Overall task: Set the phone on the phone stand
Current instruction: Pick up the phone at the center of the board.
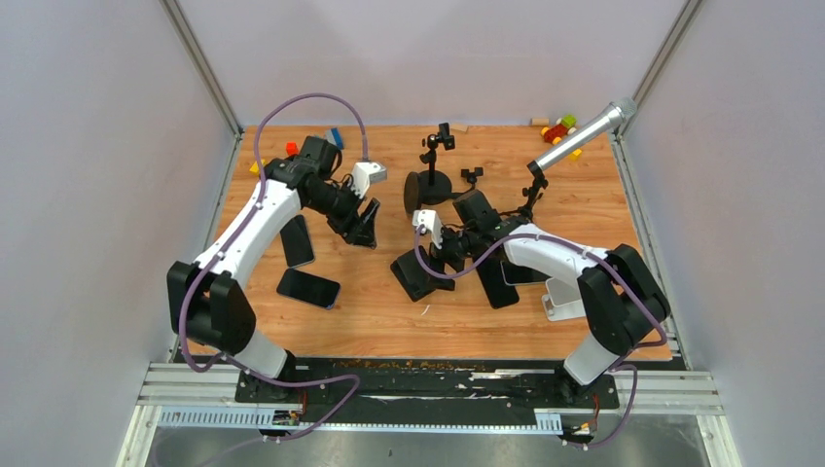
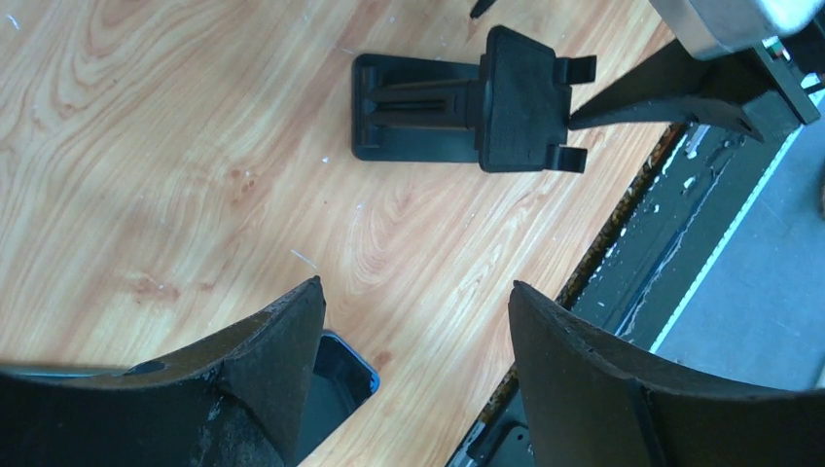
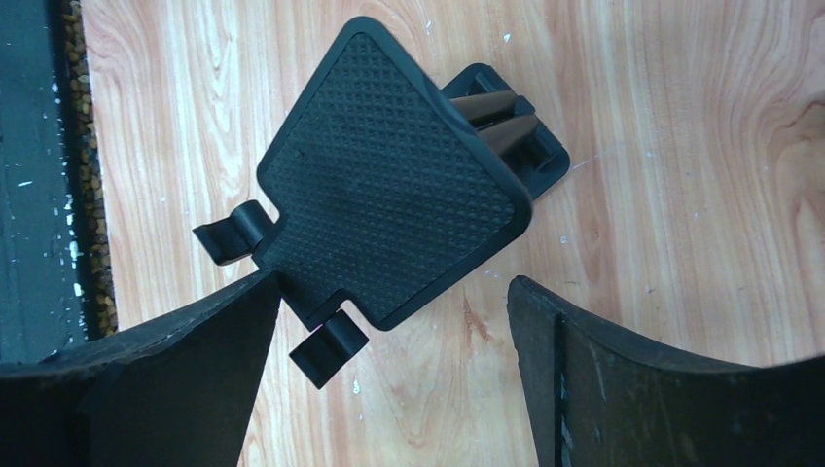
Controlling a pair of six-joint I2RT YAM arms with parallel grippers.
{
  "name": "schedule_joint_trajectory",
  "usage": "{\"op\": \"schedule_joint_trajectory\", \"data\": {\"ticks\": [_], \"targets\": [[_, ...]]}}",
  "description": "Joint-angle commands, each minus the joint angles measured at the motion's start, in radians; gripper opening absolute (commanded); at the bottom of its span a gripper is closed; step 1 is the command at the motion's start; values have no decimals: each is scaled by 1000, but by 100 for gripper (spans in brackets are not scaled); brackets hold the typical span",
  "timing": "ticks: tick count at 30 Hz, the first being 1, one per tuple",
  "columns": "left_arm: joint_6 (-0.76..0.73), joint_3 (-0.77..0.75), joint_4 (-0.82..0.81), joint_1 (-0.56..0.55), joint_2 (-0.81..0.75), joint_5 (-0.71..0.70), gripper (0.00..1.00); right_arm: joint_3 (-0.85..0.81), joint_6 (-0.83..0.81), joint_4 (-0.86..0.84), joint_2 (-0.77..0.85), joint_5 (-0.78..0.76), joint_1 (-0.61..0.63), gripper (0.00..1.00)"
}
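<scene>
As the right gripper (image 3: 394,292) hovers, jaws apart, over the phone stand (image 1: 413,274), the left gripper (image 2: 413,292) hangs open. A phone (image 1: 309,288) lies near left, a second phone (image 1: 498,282) just right of the stand.

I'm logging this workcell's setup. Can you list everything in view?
table: one, wooden, under everything
phone stand: one, black, centre
phones: two, black, left half
dark slabs: two, right of the stand, perhaps phones
round-base holder: one, black, back centre
small clamp: one, black, beside that holder
silver cylinder: one, back right, on a black mount
toy blocks: several, red, green, yellow, back right; blue, red, yellow ones back left
white object: one, near right
left end effector: one, black, open, empty
right end effector: one, black, open, over the stand
</scene>
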State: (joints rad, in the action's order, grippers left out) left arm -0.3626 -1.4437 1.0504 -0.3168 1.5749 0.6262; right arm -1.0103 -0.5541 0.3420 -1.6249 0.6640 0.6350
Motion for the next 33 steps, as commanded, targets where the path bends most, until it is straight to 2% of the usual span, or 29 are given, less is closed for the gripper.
{"op": "schedule_joint_trajectory", "data": {"ticks": [1, 9, 17, 22, 24, 29, 33], "targets": [[39, 85, -98, -7, -101, -22, 77, -29, -3, -71, -18, -38, 15, 86], [43, 186, -165, -7, -200, -83, 77, -21, 28, -115, -60, -96, 33, 80], [24, 283, -202, -6, -278, -276, 78, -18, 40, -129, -92, -138, 38, 80], [48, 332, -242, 14, -310, -411, 80, -26, 32, -99, -29, -144, 38, 85], [68, 340, -261, 37, -319, -470, 82, -42, 29, -69, 14, -153, 38, 88], [154, 374, -341, 120, -314, -630, 97, -91, 37, 12, 127, -182, 38, 96], [242, 403, -420, 195, -289, -711, 100, -103, 60, 48, 206, -193, 37, 97]]}}
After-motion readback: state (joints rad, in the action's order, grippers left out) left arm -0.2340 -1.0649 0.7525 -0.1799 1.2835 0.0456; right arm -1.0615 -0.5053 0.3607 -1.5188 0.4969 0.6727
